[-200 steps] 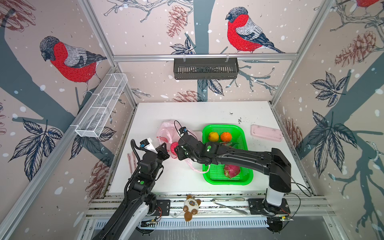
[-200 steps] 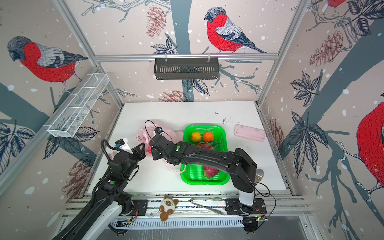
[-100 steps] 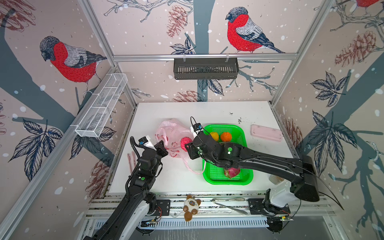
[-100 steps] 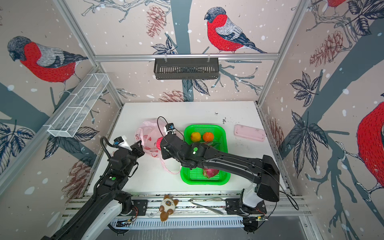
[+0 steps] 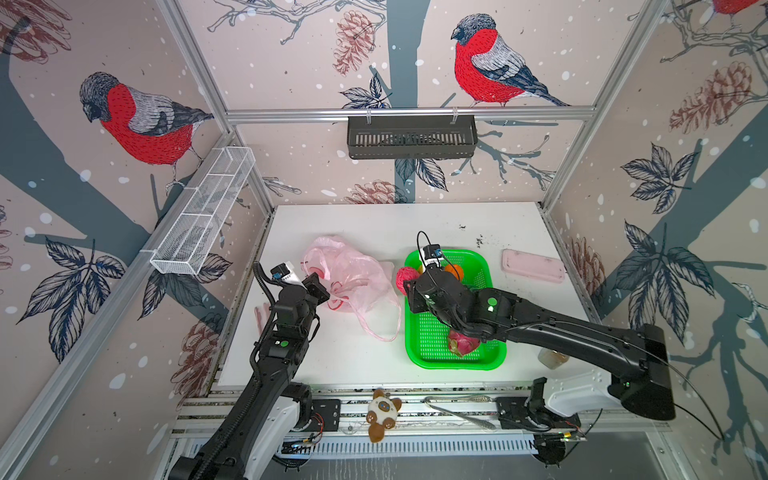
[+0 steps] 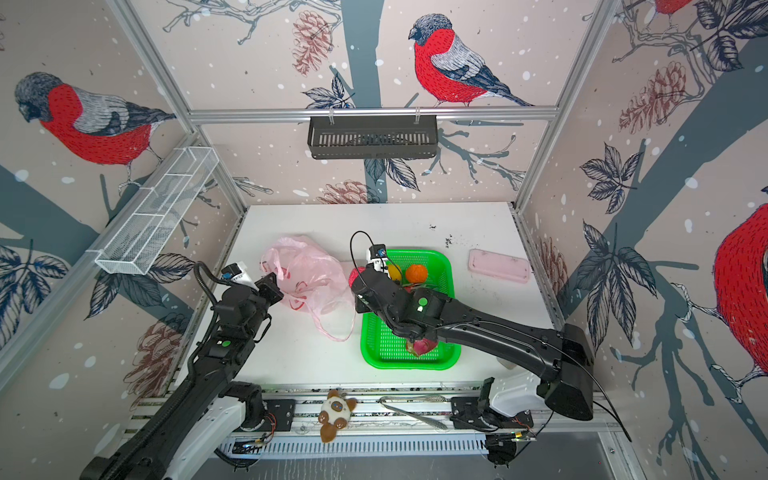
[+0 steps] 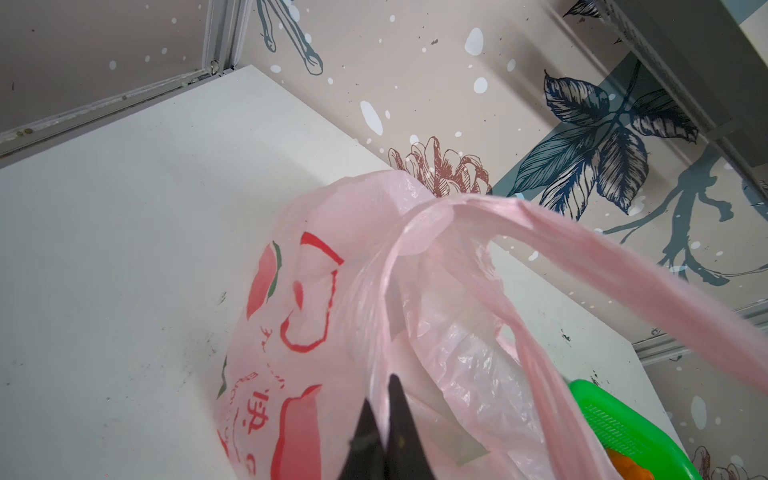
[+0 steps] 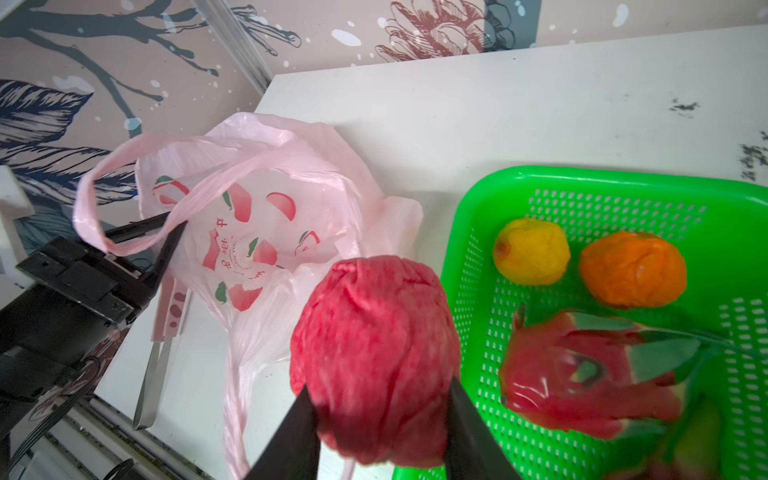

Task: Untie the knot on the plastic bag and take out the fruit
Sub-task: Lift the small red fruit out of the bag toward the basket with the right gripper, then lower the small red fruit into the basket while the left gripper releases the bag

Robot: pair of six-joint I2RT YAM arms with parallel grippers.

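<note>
Right gripper (image 8: 380,386) clamped on the red bumpy ball (image 8: 374,332) — likely soft and light, best held across its middle — at the left rim of the green basket (image 5: 409,332), while the left gripper (image 7: 382,390), closed, pinches the thin, slippery bag (image 5: 349,274) near the table's (image 5: 374,220) left edge.

white table (image 5: 374,224) in there, bit grubby, dark specks (image 5: 480,240) toward the back right. sitting on it: a crumpled pale pink plastic bag (image 5: 353,274) left of middle, one loop handle trailing across the surface toward the front, and a green basket (image 5: 428,336) just beside it. a flat pink case (image 5: 533,266) lies further right, apart from the basket. pink-handled tongs (image 5: 261,316) lie along the left edge, and there's a small jar (image 5: 552,358) at the front right, mostly hidden
</note>
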